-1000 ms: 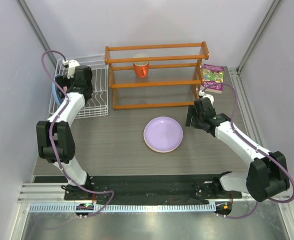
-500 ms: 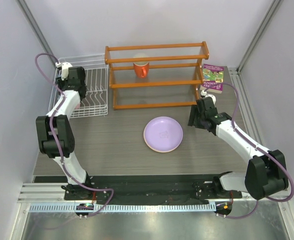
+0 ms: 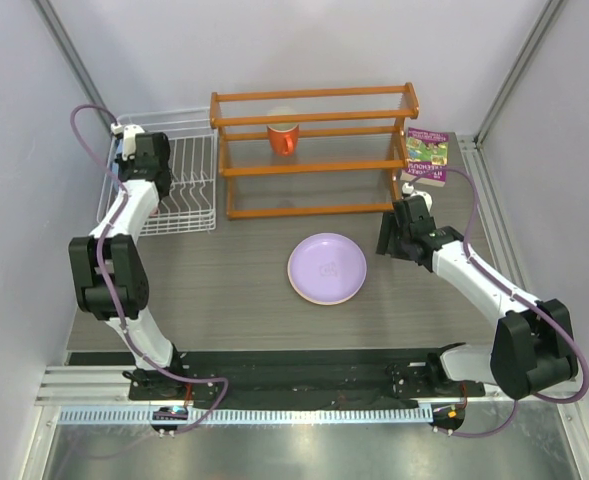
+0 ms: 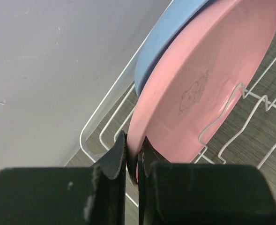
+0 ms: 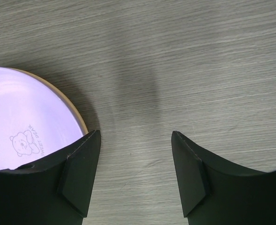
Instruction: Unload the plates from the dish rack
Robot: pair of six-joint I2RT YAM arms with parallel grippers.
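Grey wood-grain table (image 3: 224, 290), pale walls (image 3: 274, 40) around, bears a lilac plate (image 3: 326, 268).

We can read nothing for certain. The lilac plate (image 5: 20, 117), left of the right pincer (image 5: 134, 138), bears a small bear print with lettering too blurred to spell out. The pink plate (image 4: 208, 79), gripped in the left pincer (image 4: 133, 145), is likewise. The cover print of the book (image 3: 427, 156) is too small.

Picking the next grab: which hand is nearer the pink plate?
Left. The left hand pinches the pink plate by its rim in the dish rack; the right hand hangs open across the table, beside the lilac plate.
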